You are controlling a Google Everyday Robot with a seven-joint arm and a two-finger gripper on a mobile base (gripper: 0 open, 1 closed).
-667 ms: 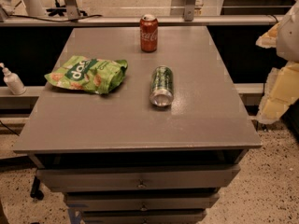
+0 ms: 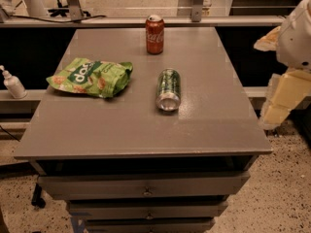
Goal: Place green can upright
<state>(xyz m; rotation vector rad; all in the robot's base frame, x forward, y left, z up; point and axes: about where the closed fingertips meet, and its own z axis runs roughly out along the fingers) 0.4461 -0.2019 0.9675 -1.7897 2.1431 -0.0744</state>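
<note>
- We see the gripper beyond the table's right edge, apart from both cans (its grip we cannot tell).
- The green can lies on its side mid-table, one silver end facing the front edge.
- The red can, upright near the back edge, shows Coca-Cola script.

light was dim and warm; soft glare lay right of the green can, the gripper blurred farther right.
</note>
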